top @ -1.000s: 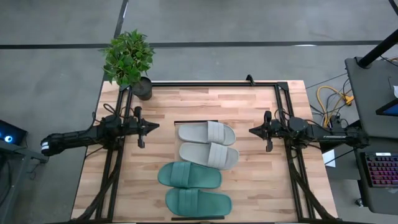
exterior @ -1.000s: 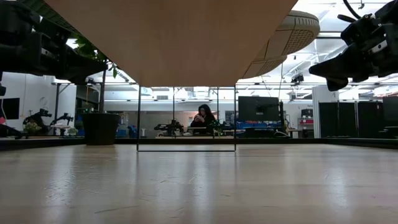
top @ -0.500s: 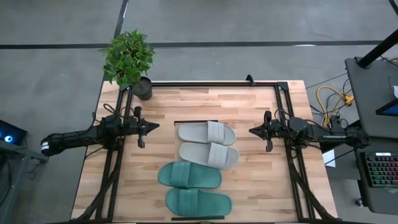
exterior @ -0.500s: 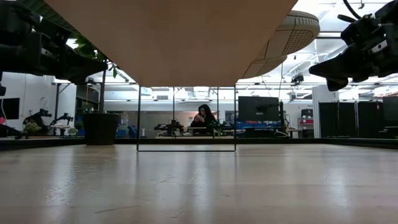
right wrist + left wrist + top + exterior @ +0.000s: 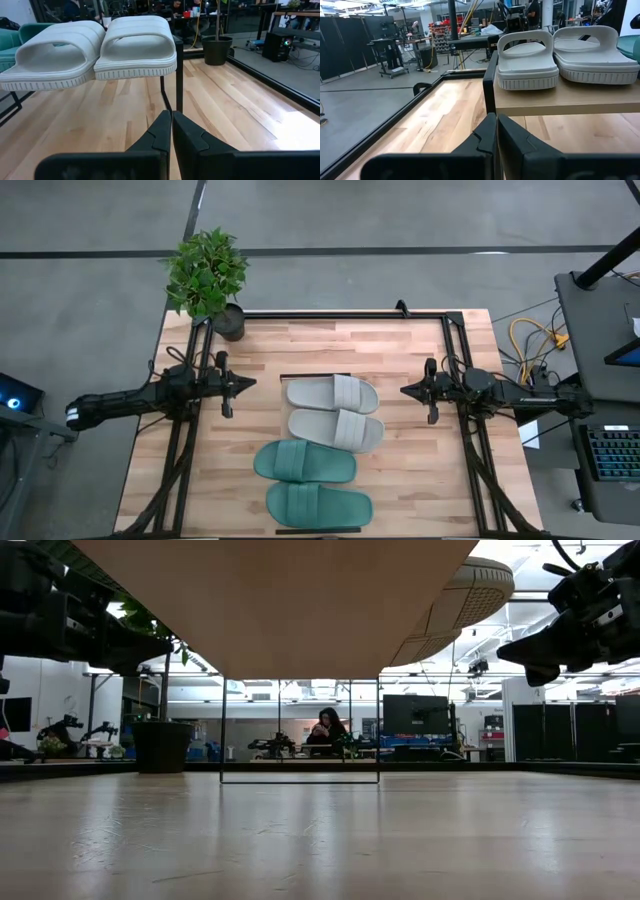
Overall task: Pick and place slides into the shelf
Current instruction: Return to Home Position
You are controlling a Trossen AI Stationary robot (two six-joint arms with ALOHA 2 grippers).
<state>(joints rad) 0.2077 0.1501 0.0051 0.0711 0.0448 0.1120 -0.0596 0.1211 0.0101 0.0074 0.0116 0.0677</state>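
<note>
All four slides lie side by side, soles down, on the shelf [image 5: 280, 600], a pale wood panel raised on thin black legs above the tabletop. The light grey pair [image 5: 333, 394] [image 5: 337, 428] sits toward the far end, the teal-green pair [image 5: 305, 462] [image 5: 320, 504] toward the near end. My left gripper [image 5: 250, 384] hovers shut left of the shelf, level with the grey slides [image 5: 527, 57]. My right gripper [image 5: 404, 390] hovers shut on the shelf's right, facing the grey slides [image 5: 137, 45]. Neither touches anything.
A potted plant [image 5: 210, 275] stands at the table's far left corner. A black frame [image 5: 340, 313] runs along the table's far edge and sides. Bare tabletop lies left and right of the shelf and beneath it [image 5: 320, 830]. A person [image 5: 327, 728] sits in the room beyond.
</note>
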